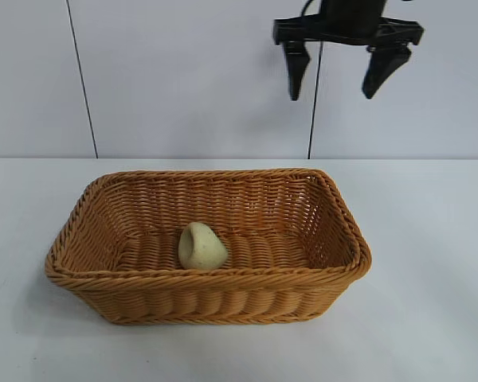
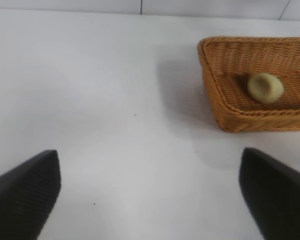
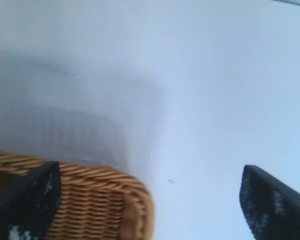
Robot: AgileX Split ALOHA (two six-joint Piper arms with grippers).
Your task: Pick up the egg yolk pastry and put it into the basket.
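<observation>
The egg yolk pastry, a pale cream dome, lies on the floor of the golden-brown wicker basket, left of its middle. High above the basket's back right corner hangs my right gripper, open and holding nothing. In the right wrist view the right gripper stands over one outer corner of the basket. My left gripper is open over bare table, well apart from the basket; the pastry shows inside it. The left arm is outside the exterior view.
The white table spreads out on every side of the basket. A pale panelled wall with dark seams closes off the back.
</observation>
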